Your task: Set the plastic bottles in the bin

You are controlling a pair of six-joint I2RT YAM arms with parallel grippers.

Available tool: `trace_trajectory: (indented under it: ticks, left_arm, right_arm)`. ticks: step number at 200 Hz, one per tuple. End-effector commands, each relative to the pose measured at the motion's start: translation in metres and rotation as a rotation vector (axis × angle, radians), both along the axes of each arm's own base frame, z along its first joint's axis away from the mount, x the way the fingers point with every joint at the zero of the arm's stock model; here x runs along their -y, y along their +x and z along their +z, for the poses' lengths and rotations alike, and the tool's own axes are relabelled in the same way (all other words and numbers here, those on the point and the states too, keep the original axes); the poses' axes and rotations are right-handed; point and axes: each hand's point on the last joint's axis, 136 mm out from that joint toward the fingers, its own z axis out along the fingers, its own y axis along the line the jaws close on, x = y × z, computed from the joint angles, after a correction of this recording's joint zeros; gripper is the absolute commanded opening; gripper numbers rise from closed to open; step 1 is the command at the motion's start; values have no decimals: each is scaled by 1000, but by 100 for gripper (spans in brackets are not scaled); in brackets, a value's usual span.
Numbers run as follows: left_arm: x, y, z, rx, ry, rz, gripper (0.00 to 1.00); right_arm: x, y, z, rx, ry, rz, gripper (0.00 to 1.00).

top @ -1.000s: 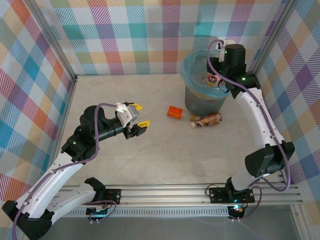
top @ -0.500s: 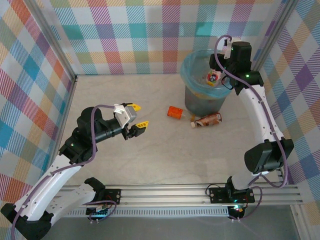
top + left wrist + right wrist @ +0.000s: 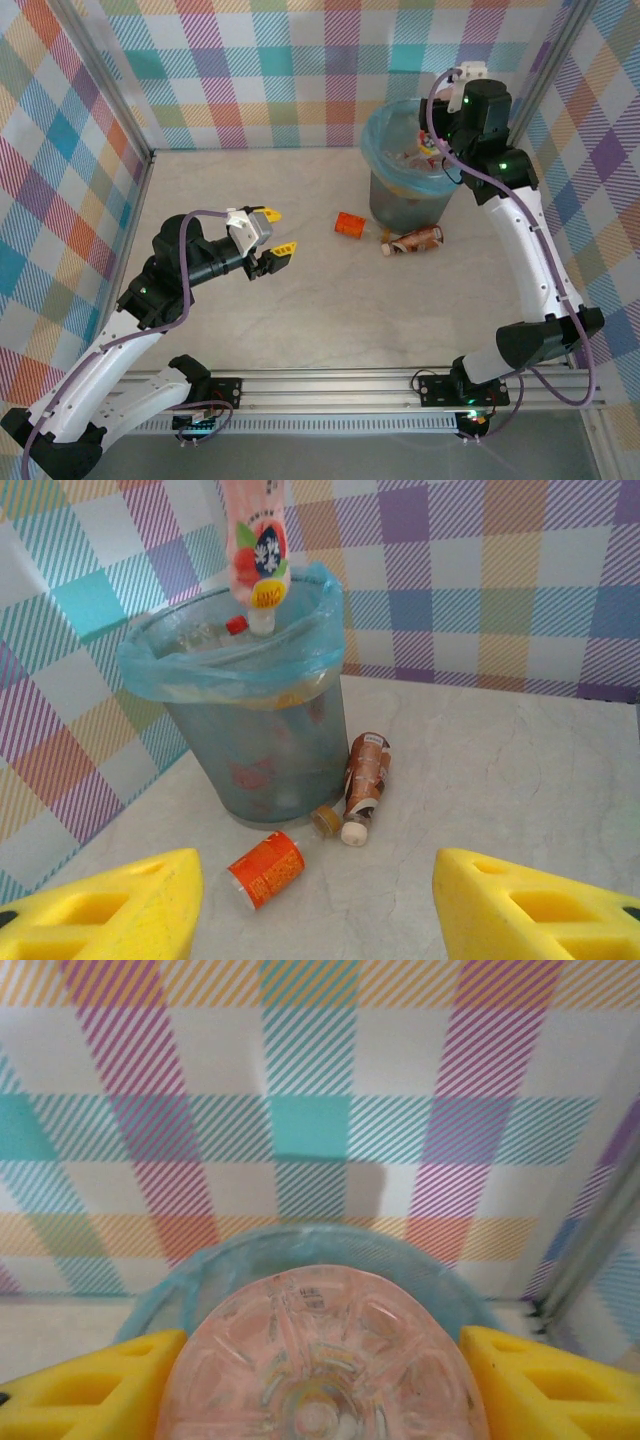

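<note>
The round grey bin lined with a translucent blue plastic bag stands upright. Over its mouth the right gripper clamps a clear pink plastic bottle with a fruit label, cap down, fingers either side of its base end. The left gripper hangs spread and empty, well apart from the bin. By the bin's foot lie a brown-labelled clear plastic bottle and a smaller orange-labelled plastic bottle. Both look light, smooth and squashable, best pinched across the labelled barrel.

Right gripper hangs over the blue-lined bin, a labelled bottle beneath it. Left gripper stands agape; the orange bottle and brown bottle lie ahead of it.
</note>
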Motion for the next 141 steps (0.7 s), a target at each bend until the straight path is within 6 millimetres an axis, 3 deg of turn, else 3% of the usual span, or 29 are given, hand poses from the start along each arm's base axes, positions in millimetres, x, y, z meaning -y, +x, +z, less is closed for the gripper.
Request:
trace_trajectory:
  ticks: [1,44,141]
  left_arm:
    - [0,-7,5,15,-28,-19,62]
    - [1,-6,4,8,-32,-22,62]
    - [4,-4,-1,-18,-30,-26,62]
  right_arm:
    - [21,7,4,7,-178,-108,57]
    - [23,14,-37,-84,-234,-119,58]
    - [23,50,-166,-358,-253,-145,63]
